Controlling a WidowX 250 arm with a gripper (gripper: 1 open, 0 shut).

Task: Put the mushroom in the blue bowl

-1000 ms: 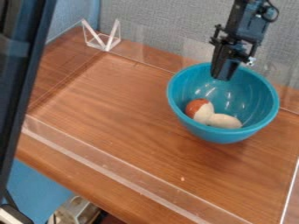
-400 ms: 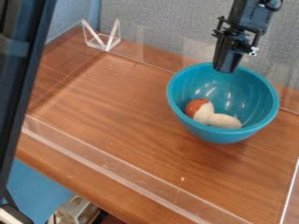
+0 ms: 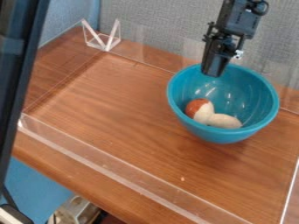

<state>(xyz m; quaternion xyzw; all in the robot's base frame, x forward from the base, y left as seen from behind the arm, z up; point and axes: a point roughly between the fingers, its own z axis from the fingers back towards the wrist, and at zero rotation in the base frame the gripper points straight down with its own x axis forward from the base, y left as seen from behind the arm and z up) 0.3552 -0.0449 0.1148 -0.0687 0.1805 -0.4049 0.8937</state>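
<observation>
1 mushroom (image 3: 204,110) lies in 1 blue bowl (image 3: 223,130), 1 gripper (image 3: 215,69) above, fingertips pressed together.

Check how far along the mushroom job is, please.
Looks done: the mushroom, orange-red cap and pale stem, lies inside the blue bowl. In hand: nothing that I can see; the gripper is shut above the bowl's far side, away from the mushroom. Left: no placing step visible, probably just moving the arm clear.

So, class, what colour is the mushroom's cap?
Orange-red, seen in the current camera view.
</observation>
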